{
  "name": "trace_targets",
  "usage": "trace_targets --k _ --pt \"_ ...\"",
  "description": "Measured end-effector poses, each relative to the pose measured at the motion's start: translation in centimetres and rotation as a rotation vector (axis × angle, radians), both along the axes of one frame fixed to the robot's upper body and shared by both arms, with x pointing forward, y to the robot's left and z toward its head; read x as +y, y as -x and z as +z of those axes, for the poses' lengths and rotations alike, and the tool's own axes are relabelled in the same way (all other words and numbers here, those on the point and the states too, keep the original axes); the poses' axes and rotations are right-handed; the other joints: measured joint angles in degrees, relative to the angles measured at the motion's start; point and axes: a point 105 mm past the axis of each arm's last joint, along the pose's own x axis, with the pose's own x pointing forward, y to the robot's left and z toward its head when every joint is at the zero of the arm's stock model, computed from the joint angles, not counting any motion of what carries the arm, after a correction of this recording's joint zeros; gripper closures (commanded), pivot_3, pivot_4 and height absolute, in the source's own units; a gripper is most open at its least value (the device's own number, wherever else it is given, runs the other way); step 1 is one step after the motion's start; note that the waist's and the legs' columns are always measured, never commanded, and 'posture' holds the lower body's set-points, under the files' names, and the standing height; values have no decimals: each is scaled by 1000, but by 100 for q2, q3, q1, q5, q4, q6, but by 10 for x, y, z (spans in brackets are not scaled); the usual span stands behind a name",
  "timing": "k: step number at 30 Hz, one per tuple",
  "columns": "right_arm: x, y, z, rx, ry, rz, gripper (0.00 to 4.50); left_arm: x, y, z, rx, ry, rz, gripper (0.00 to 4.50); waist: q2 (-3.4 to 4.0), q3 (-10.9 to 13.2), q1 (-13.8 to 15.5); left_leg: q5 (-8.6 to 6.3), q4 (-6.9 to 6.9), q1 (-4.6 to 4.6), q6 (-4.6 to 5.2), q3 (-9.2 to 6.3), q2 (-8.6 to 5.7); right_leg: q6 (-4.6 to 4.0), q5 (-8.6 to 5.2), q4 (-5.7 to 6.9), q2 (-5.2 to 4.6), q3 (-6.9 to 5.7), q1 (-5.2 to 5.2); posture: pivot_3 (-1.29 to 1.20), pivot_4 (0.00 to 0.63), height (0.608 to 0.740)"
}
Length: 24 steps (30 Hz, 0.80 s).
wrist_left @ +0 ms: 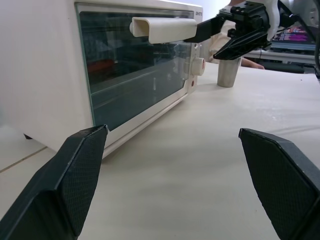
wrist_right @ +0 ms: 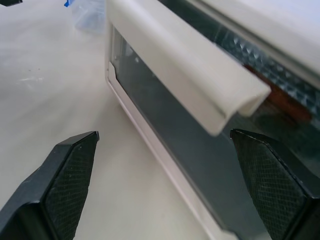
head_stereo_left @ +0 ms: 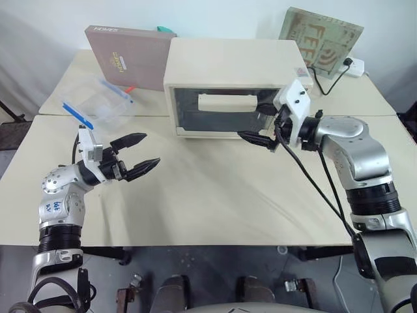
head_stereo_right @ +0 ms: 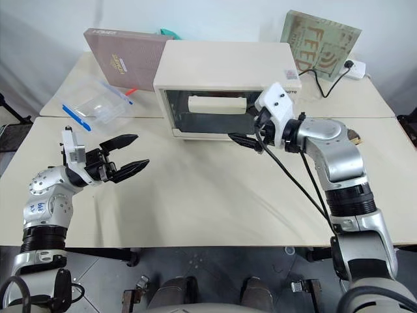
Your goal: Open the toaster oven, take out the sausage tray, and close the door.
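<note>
We have our right hand (head_stereo_left: 262, 123) spread wide at the shut door's (head_stereo_left: 218, 112) handle (head_stereo_left: 227, 102), seemingly ready to pull, while our left hand (head_stereo_left: 137, 155) waits released above the bench (head_stereo_left: 215, 195).

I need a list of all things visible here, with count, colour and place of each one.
oven: one, cream-white, back middle of table
door: one, glass, cream handle, closed
brown box: one, leaning behind oven's left
container: one, clear with blue edges, left of oven
green board: one, leaning at back right
adapter: one, white, back right
cup: one, metal, right of oven
table: beige
left end effector: black, open, above table
right end effector: black, open, near handle
</note>
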Motion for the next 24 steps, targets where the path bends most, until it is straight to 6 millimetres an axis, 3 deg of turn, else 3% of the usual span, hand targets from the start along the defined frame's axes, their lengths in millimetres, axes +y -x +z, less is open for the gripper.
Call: trace_targets --k 8,17,20,24 --pt "13 13 4 27 14 113 86 -1 -5 11 -6 33 11 0 0 0 -49 0 -8 -1 -1 0 5 0 0 5 4 -1 -8 0 150 740" --pt "20 42 -23 85 46 181 86 10 -13 30 41 103 42 0 0 0 -58 -3 -10 -1 -5 3 7 0 0 11 5 -2 -15 0 150 740" --pt "22 46 -28 93 46 184 0 15 -17 37 69 135 48 558 0 0 -56 -3 -8 -1 -5 5 7 0 0 11 5 0 -15 0 150 740" --pt "23 46 -28 86 42 178 0 16 -17 43 91 153 15 1747 0 0 -52 -3 -9 -1 -5 5 8 0 0 15 7 0 -18 0 150 740"
